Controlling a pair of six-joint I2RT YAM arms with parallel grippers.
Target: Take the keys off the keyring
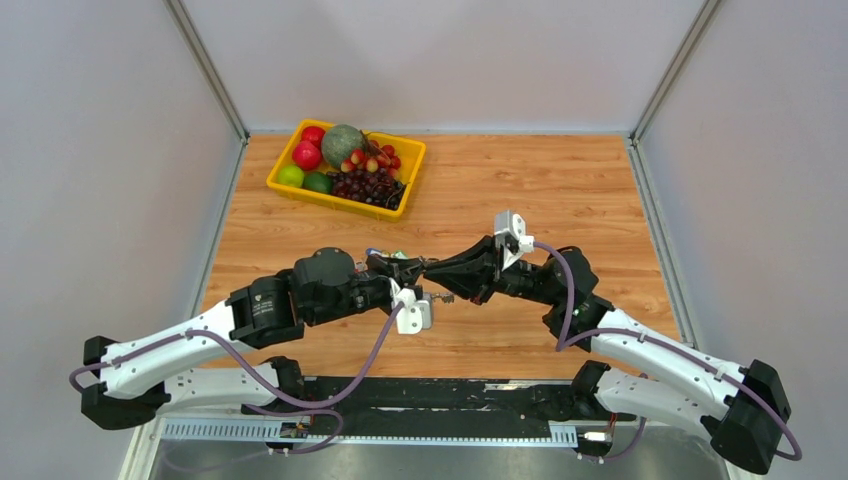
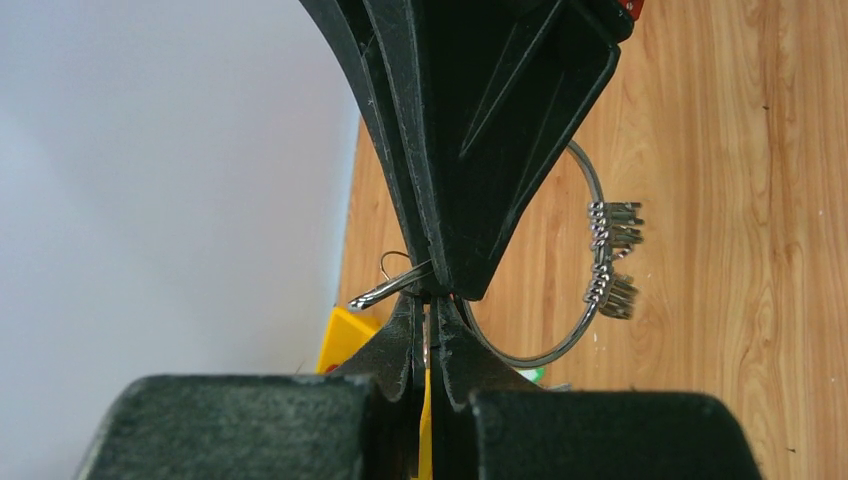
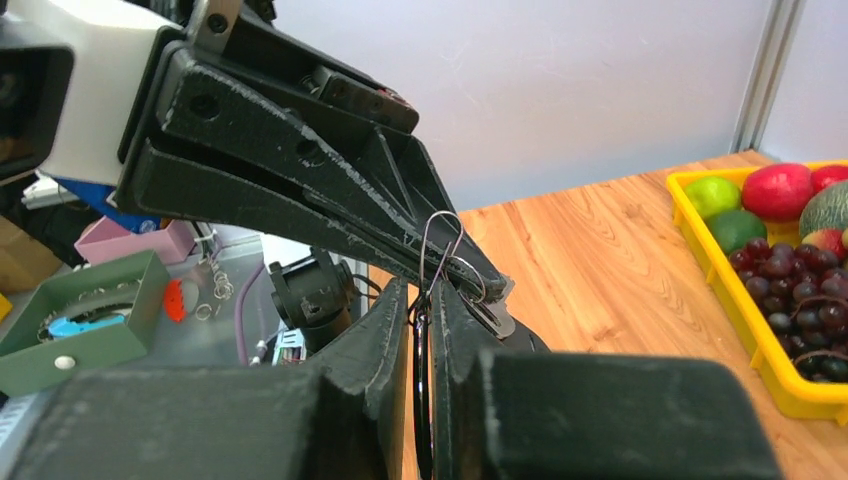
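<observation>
I have both arms meeting tip to tip over the middle of the desk point(image 1: 560, 200), well in front of the yellow fruit tray point(image 1: 335, 202). The left tool point(image 2: 430, 318) is fully closed, its fingertips pressed together on the thin wire of the keyring point(image 2: 587, 170). The right tool point(image 3: 418, 315) comes in from the opposite side and pinches the same wire just beside that spot. Its jaws are nearly touching, with only the wire between them. The keyring hangs between the two tools and looks to be off the desk. In my left wrist view its big loop curves away to one side. The keys point(image 2: 612, 262) sit bunched together on the far side of that loop, away from both grips, all threaded on the wire. A small narrow wire loop point(image 3: 445, 214) sticks up right where the two tips meet; I cannot tell which tool holds it.
</observation>
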